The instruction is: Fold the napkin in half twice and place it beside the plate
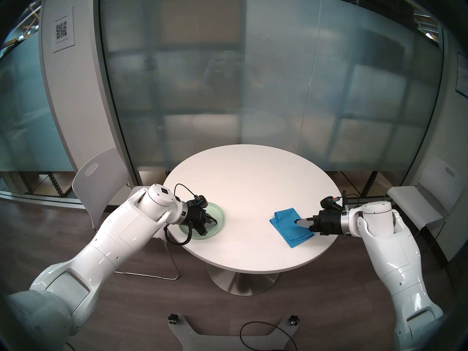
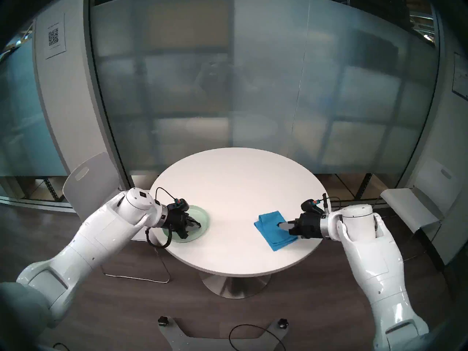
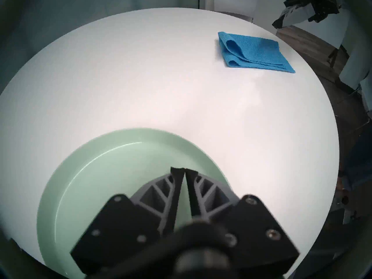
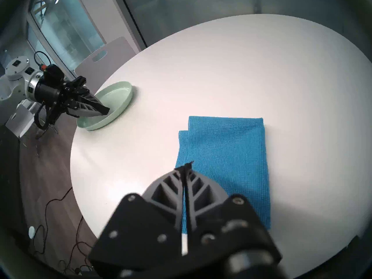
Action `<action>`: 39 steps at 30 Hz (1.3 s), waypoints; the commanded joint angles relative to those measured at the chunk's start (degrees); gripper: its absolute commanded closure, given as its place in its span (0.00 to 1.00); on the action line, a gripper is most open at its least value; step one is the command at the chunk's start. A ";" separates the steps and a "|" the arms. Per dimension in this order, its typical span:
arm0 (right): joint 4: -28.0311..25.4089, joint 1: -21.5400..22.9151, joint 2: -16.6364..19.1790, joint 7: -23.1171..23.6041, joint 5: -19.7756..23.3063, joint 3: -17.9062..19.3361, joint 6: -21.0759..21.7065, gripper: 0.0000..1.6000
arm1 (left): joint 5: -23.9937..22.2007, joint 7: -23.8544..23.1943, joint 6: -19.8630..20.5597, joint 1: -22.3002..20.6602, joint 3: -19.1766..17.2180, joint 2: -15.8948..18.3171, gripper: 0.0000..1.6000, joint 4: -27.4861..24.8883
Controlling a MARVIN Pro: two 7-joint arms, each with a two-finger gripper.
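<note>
The napkin (image 1: pixel 291 226), soft, light blue terry, lies folded at the round white table's (image 1: pixel 253 185) near right, well apart from the plate (image 1: pixel 219 217) (smooth, rigid mint-green) at the left. Both the right gripper (image 1: pixel 296 221) above it and the left gripper (image 1: pixel 214 220) over the plate are closed, empty. Pinching its stacked loose edges looks best; layers may slide.

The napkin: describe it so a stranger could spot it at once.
Find the round white table. On its right side, under the right gripper, lies the napkin. It is a folded, bright blue cloth, unlike the hard mint-green plate across the table.
</note>
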 commanded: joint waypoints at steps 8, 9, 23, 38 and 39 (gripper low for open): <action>-1.82 -0.31 -0.02 0.14 0.43 1.26 0.10 0.77 | 0.69 -0.09 -0.24 -1.09 0.34 -1.37 0.62 -1.14; -1.82 -0.34 0.02 0.16 0.43 1.33 0.08 0.77 | 0.74 -0.03 -0.28 -0.89 0.36 -1.40 0.62 -1.24; -1.66 -0.63 0.29 0.66 0.37 2.04 -0.20 0.77 | 1.23 -0.56 0.63 0.34 1.27 -1.67 0.62 -3.61; -1.93 -1.15 0.35 1.10 0.31 2.90 -0.50 0.77 | 1.28 -1.14 1.74 1.81 2.35 -1.92 0.62 -8.53; -1.99 -1.34 0.35 1.14 0.31 3.06 -0.57 0.77 | 1.31 -1.21 1.93 2.07 2.56 -1.91 0.62 -9.09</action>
